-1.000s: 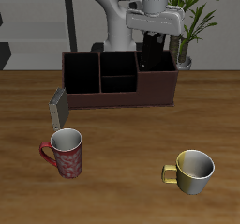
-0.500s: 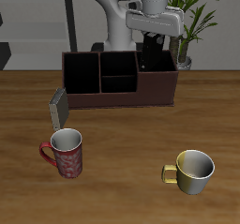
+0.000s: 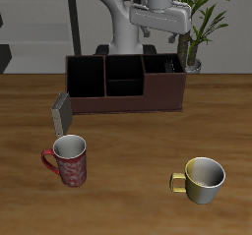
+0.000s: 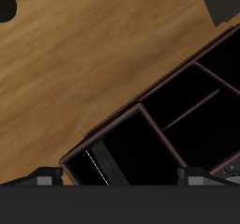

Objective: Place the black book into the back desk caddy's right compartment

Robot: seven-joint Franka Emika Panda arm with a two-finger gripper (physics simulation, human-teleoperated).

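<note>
Wrist view looks straight down into the caddy (image 4: 159,115): the black book (image 4: 105,165) stands on edge inside the right compartment (image 4: 112,153), its pale page edge showing as a thin white line close to one wall, dark cover beside it. Both fingertips (image 4: 49,178) show as grey stubs spread wide apart with nothing between them, so the jaws hold nothing. Exterior view: gripper (image 3: 167,34) hangs above the caddy (image 3: 124,83), over the end nearest the potted plant (image 3: 197,23), clear of the rim; the book's top edge (image 3: 171,66) only just shows inside that section. Judged from this, the book already sits where the task wants it. Handling: a thin, stiff hardcover, probably light, smooth covers likely a bit slippery; best taken across the two flat covers near the top edge, where it stands free of the walls. A grey book (image 3: 61,111) leans near the caddy's other end, with a red mug (image 3: 67,160) in front of it; a yellow mug (image 3: 202,179) sits nearer the table's front edge.
</note>
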